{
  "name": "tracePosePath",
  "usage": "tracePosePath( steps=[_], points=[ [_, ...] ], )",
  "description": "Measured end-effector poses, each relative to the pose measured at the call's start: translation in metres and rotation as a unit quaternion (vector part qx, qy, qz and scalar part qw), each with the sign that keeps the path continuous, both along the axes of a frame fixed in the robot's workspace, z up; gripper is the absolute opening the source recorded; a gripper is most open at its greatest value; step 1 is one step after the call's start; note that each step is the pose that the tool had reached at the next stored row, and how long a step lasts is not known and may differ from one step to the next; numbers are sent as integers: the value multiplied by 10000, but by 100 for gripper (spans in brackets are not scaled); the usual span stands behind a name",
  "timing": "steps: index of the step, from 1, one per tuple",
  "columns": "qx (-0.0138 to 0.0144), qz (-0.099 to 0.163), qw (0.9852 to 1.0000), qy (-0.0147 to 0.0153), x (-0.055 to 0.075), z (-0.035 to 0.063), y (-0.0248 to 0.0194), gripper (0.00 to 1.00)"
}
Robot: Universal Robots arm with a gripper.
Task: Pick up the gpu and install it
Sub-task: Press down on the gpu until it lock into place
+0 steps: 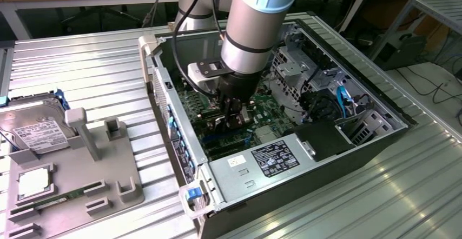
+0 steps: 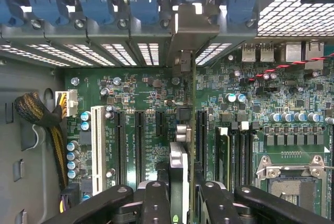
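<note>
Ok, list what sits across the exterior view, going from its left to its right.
Hard drive in its grey holder → grey fixture tray → open computer case, near wall → gripper down over the motherboard, shut on the gpu → black shroud → bare metal table.

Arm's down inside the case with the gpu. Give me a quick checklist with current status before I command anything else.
1. Gpu in gripper: ok, held edge-on between the fingers.
2. Gpu over the motherboard, running parallel to the slots: ok.
3. Bracket at the rear openings of the case: ok, it meets the slot covers.
4. Card edge seated in its slot: cannot tell, the edge is hidden.
5. Cable bundle clear of the card: ok, it lies well off to one side.
6. Hard drive outside the case, out of the way: ok.
</note>
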State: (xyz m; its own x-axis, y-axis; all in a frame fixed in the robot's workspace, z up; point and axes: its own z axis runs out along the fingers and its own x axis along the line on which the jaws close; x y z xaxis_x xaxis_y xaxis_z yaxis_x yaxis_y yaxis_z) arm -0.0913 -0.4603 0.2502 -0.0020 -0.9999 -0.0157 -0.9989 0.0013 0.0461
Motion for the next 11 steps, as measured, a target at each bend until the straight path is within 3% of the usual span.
tracePosePath(
  steps=[11],
  points=[
    [-1,2,10000,1,0,7,4,27]
  ],
)
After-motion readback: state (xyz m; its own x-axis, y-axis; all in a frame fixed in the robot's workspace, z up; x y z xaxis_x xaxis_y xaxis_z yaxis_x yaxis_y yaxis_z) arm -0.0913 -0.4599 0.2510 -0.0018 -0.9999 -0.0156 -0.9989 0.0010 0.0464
